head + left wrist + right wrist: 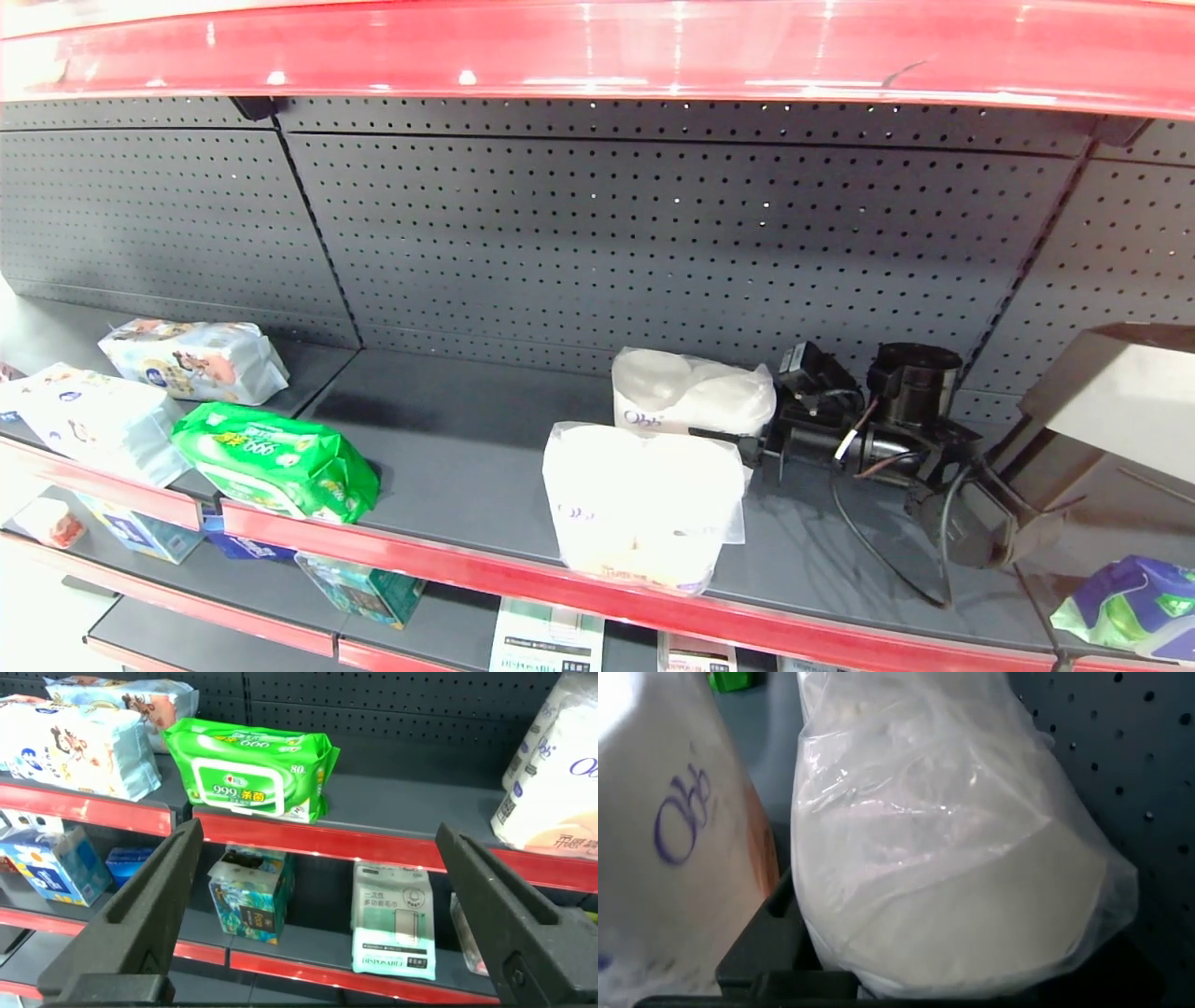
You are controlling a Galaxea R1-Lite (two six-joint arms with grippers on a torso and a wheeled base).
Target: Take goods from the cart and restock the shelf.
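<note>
Clamped on the rear white pack (691, 392) with the right gripper (742, 439), just behind the front white pack (644, 509), probably to fill the row from the back. Holding the left gripper (318, 831) spread wide and empty, out left of the front white pack, seemingly clear of the placing.

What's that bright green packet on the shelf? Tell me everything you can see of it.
The green packet is a soft, shiny plastic pack with a white label panel and crimped ends, and it looks full. It rests with its label facing forward on the grey shelf, at the front edge just behind the red rim. A pale blue pack lies close beside it. Nothing grips it.
</note>
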